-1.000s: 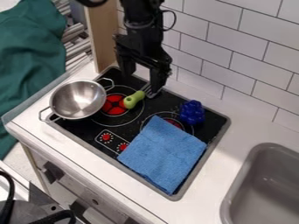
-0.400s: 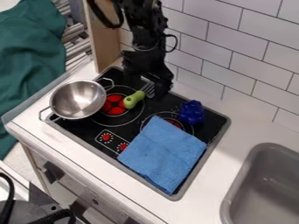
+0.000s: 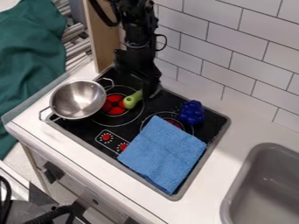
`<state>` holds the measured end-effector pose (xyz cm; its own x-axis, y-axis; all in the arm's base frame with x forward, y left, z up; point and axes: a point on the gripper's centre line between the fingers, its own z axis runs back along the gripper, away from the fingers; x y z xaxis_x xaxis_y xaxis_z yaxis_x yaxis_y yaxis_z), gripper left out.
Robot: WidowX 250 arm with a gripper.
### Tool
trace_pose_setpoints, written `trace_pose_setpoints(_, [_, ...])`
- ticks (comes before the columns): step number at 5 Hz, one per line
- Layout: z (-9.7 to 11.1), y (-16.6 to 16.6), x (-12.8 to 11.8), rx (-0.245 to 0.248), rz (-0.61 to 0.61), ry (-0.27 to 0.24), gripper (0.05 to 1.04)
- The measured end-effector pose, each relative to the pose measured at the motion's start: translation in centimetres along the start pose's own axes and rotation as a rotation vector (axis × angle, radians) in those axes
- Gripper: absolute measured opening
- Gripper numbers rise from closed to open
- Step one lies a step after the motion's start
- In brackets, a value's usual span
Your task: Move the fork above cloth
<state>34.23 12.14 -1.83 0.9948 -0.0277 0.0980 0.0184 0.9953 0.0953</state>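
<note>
Fork (image 3: 133,99) lying on the black stovetop (image 3: 125,120), right down at the gripper (image 3: 147,91): its green handle pokes out on the side nearer the metal pan (image 3: 78,99), butt end over the red burner. Its long axis slants from there up toward the tiled wall, the metal end mostly hidden by the gripper. I can't tell whether that gripper is spread or pinching. On its near side lies the blue cloth (image 3: 162,153), well apart from the fork.

White wall (image 3: 234,57) of rectangular tiles with grey grout, pale upright wooden panel (image 3: 105,39), smooth white countertop (image 3: 234,124), grey round-cornered sink (image 3: 242,178) at lower right, loosely folded dark green fabric (image 3: 29,57) at left
</note>
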Motion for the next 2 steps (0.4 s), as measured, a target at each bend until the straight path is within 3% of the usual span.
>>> trace_pose_setpoints(1, [-0.6, 0.5, -0.4, -0.013, -0.015, 0.06, 1.007])
trace_pose_setpoints(2, [-1.6, -0.1, -0.4, -0.062, -0.013, 0.121, 1.007])
